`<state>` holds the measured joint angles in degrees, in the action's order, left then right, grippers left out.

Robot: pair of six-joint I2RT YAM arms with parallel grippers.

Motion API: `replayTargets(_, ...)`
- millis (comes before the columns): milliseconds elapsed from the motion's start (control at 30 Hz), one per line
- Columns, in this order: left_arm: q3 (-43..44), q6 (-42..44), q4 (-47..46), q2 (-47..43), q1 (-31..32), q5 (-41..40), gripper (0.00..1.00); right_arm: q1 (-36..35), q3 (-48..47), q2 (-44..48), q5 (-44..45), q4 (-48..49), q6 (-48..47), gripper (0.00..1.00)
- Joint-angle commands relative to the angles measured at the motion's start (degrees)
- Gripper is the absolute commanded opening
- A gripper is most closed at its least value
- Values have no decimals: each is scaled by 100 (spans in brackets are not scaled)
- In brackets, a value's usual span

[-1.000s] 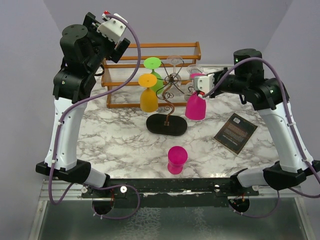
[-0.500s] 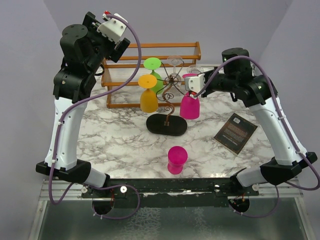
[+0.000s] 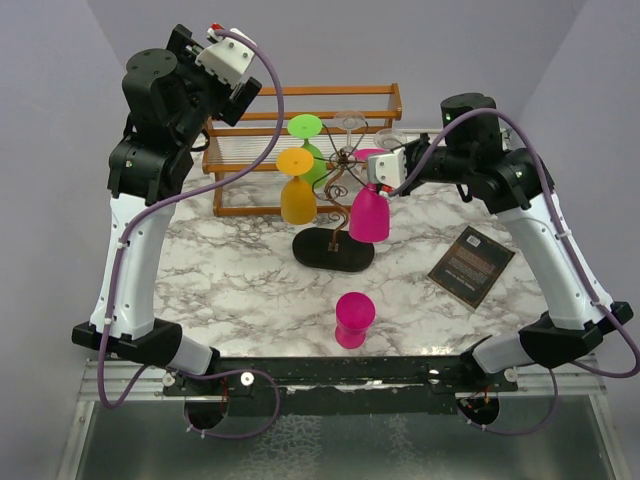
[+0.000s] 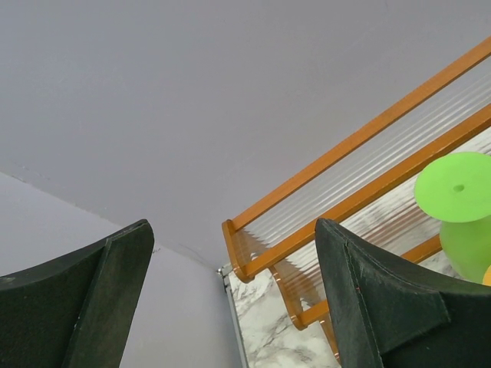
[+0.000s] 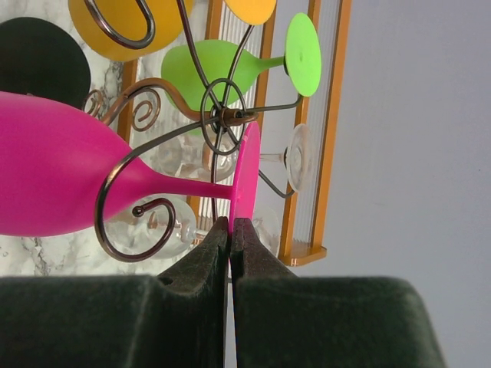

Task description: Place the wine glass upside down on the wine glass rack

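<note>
**A:** what's the right hand [image 5: 230, 230] up to?

**B:** clenched on the foot of the pink wine glass [image 5: 54, 184], bowl down, stem right at a curled arm of the wine glass rack [image 5: 219, 111]. left hand [image 4: 227, 300] gaping and empty, up left of the rack

**A:** any labels?

**B:** dark card [image 3: 471, 265] right of the rack, print too small to read

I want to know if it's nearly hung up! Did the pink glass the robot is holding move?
Yes. The held pink glass slid left, closer to the black base of the wine glass rack, carried by the right gripper.
</note>
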<state>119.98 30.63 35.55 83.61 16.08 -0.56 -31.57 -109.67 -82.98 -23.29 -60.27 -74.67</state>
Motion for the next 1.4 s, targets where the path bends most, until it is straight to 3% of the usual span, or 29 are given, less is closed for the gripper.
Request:
replayTargets(0,-1,40,-120,6,-41,-72,89,-51,-152,94,-237,-142,112,1)
replayTargets(533,-49,92,-73,44,-37,-20,90,-53,47,445,34,-302,281,1)
replayTargets(933,-135,101,-5,-45,-37,56,90,-55,531,719,863,-51,493,1)
replayTargets(1367,138,-227,185,17,-42,653,90,-57,1038,775,992,175,602,12)
